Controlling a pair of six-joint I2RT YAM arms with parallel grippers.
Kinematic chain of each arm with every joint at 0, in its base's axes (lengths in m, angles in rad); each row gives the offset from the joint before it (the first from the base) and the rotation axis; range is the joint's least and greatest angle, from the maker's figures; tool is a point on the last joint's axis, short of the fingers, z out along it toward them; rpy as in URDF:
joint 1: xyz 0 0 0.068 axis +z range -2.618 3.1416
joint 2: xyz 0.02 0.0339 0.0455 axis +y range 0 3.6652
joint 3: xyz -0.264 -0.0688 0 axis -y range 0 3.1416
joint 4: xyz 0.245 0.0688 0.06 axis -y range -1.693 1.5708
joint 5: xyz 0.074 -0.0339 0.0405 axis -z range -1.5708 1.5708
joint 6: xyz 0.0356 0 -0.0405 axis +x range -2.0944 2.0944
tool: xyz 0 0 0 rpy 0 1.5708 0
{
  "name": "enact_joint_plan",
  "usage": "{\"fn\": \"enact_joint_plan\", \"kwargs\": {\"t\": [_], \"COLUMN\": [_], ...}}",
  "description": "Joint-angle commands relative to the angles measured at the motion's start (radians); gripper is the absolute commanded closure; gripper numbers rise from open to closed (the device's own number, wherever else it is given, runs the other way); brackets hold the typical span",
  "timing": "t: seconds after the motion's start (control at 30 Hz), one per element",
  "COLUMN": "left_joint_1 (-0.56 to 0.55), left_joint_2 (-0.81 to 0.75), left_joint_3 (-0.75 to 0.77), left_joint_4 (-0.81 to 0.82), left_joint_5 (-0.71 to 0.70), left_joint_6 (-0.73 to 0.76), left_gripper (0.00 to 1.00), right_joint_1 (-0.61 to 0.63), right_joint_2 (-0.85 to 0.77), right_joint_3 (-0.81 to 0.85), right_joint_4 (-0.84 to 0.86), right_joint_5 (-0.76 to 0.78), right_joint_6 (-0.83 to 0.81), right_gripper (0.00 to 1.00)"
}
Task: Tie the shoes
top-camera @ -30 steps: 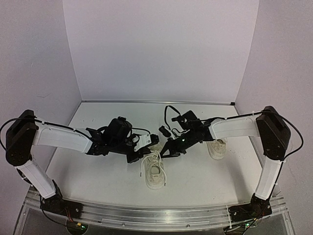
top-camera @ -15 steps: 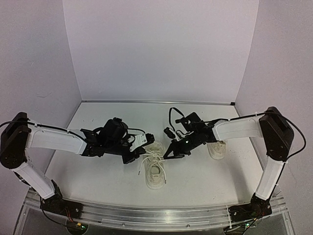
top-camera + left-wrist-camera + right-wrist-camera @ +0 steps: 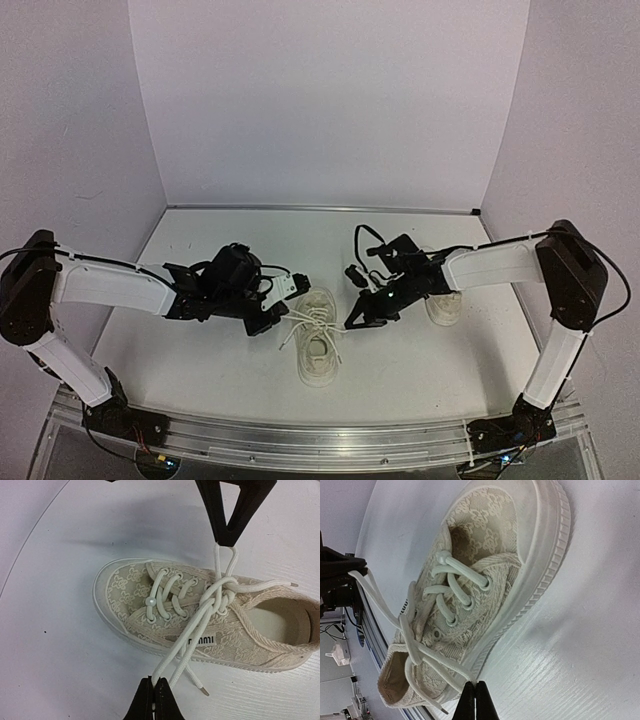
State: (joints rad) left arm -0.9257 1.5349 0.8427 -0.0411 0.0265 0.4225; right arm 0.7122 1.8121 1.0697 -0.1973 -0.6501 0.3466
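One cream shoe (image 3: 318, 352) lies mid-table between my two grippers, toe pointing away from the arm bases. In the left wrist view its laces (image 3: 176, 611) cross in a knot (image 3: 223, 597) over the tongue. My left gripper (image 3: 153, 689) is shut on a lace loop drawn out over the shoe's side. Across the shoe, my right gripper (image 3: 227, 541) is shut on the opposite loop. The right wrist view shows that gripper (image 3: 475, 689) pinching the lace by the sole. The second shoe (image 3: 445, 304) stands to the right, partly hidden behind the right arm.
White walls close the table (image 3: 200, 350) at the back and on both sides. A metal rail (image 3: 300, 440) runs along the near edge by the arm bases. Loose lace ends (image 3: 202, 691) lie on the table beside the middle shoe.
Both grippers have moved apart, left going left and right going right, drawing the two lace loops outward and tightening the knot. Both arms have stayed at about the same height over the table.
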Motion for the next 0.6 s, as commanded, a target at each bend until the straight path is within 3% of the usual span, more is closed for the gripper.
{"fn": "enact_joint_plan", "kwargs": {"t": [0.0,0.57], "left_joint_1": [0.008,0.021], "left_joint_2": [-0.007,0.048], "left_joint_3": [0.006,0.059], "left_joint_4": [-0.02,-0.054], "left_joint_5": [-0.082,-0.143], "left_joint_6": [-0.027,-0.041], "left_gripper": [1.0,1.0], "right_joint_1": [-0.017,-0.04], "right_joint_2": [-0.046,-0.071], "right_joint_3": [-0.02,-0.06], "right_joint_4": [-0.016,-0.025], "right_joint_5": [0.037,0.033], "right_joint_6": [-0.021,-0.038], "right_gripper": [1.0,1.0]}}
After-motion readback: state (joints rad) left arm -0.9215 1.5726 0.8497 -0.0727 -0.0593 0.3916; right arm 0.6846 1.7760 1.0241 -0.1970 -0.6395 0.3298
